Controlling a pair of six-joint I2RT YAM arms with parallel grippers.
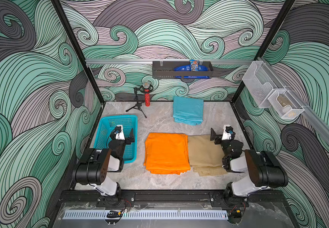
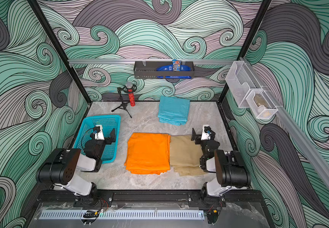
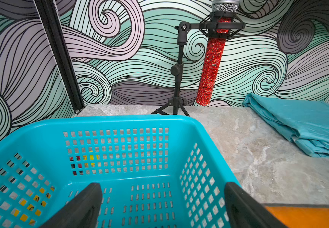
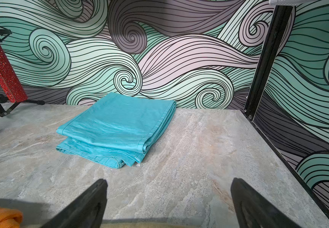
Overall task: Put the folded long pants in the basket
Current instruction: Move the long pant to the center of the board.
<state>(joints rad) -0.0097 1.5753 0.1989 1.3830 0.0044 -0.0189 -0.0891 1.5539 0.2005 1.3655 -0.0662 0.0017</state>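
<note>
On the far wall a dark rack [image 1: 163, 72] holds a blue snack packet [image 1: 194, 65]. Its large letters are too blurred to read for certain. Through the holes of the basket [image 1: 118, 118], the left wrist view shows yellow and red patches [image 3: 91, 157] with black marks, which are also unreadable.

The basket stands at the left of the table [image 1: 159, 181], with its long side running from near to far. All three folded garments lie flat on the table outside it. The orange pants [image 1: 166, 154] are in the near middle, long axis near to far. Their right edge meets the tan pants [image 1: 203, 156], which lie the same way just to the right. The teal pants [image 1: 187, 110] lie apart at the far side, close to the wall, also lengthwise near to far but turned slightly. A microphone [image 1: 147, 96] on a small tripod stands far left of them.

The left gripper [image 3: 162, 187] hangs over the basket's right side, jaws spread wide with nothing between them. The right gripper [image 4: 169, 181] hangs over the far end of the tan pants, jaws equally wide and empty.
</note>
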